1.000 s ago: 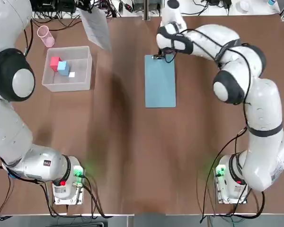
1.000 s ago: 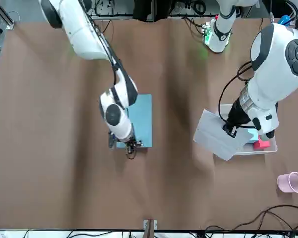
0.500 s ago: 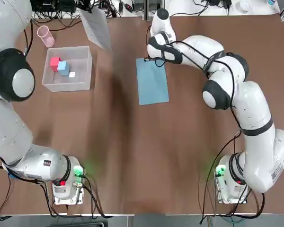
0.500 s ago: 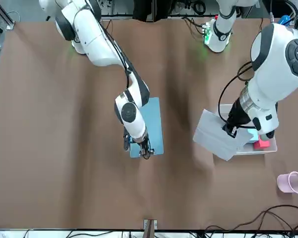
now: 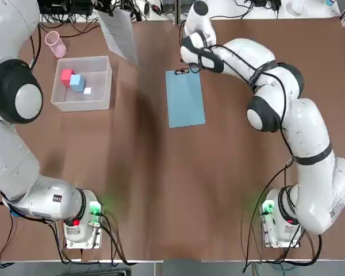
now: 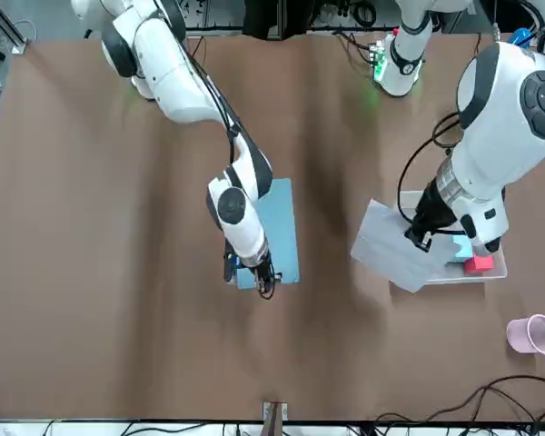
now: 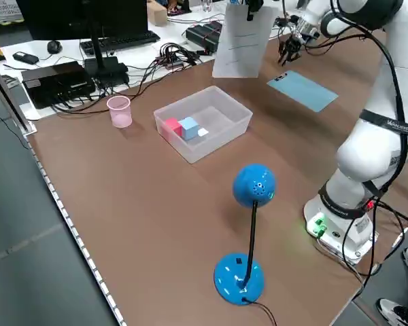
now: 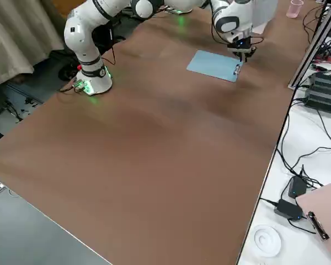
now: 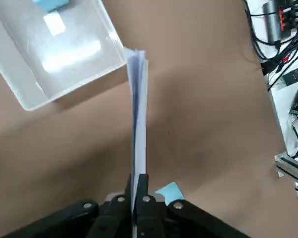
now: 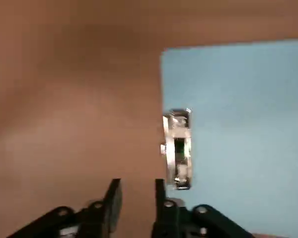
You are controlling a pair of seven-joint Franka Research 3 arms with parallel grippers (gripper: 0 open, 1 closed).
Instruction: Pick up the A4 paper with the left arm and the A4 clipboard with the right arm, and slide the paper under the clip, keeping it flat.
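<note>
The A4 paper (image 6: pixel 392 257) hangs on edge in the air beside the white bin, pinched at its top by my left gripper (image 6: pixel 418 238), whose fingers (image 9: pixel 144 191) are shut on the sheet. The light-blue A4 clipboard (image 5: pixel 185 100) lies flat on the table near the far middle, slightly askew. Its metal clip (image 10: pixel 178 148) sits at the far short edge. My right gripper (image 10: pixel 136 187) hovers just off that clip end, beside the clip, open with a narrow gap and only bare table between its fingers.
A white bin (image 5: pixel 107 80) holding a red and a blue block stands at the far left, with a pink cup (image 5: pixel 55 44) behind it. A blue desk lamp (image 7: pixel 253 187) stands at the robot's left. Cables run along the far edge.
The right gripper dragged the clipboard toward the robot's left and turned it a little, then let go of the clip end and drew back. The left arm kept the paper still.
</note>
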